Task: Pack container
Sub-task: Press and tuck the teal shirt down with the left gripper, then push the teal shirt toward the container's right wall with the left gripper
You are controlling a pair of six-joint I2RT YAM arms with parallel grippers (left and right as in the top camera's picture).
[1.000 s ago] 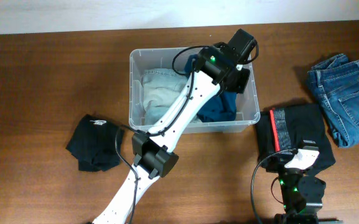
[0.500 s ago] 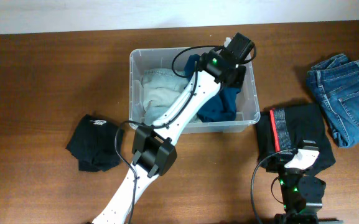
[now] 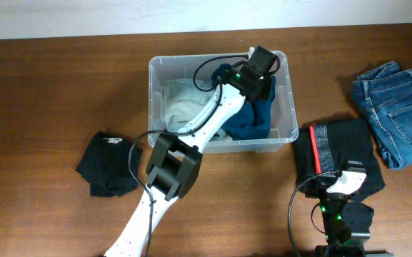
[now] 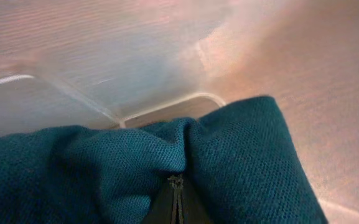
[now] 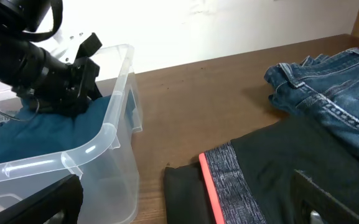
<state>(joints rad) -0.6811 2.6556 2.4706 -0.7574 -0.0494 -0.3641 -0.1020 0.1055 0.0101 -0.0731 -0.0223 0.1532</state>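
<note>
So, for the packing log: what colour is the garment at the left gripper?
Teal blue; the garment shows best in the left wrist view.

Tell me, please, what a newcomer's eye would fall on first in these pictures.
The long white left arm reaching into the clear tub in the middle of the overhead view draws the eye, its left gripper pressing on a teal cloth there. Next come the jeans at far right and the black, red-striped garment beside the tub.

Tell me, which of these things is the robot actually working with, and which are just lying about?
In the job: tub; teal garment, pressed down by the shut left jaws inside it; pale garment, already in it.
Lying about, probably waiting their turn: black top, striped black shorts, jeans.
</note>
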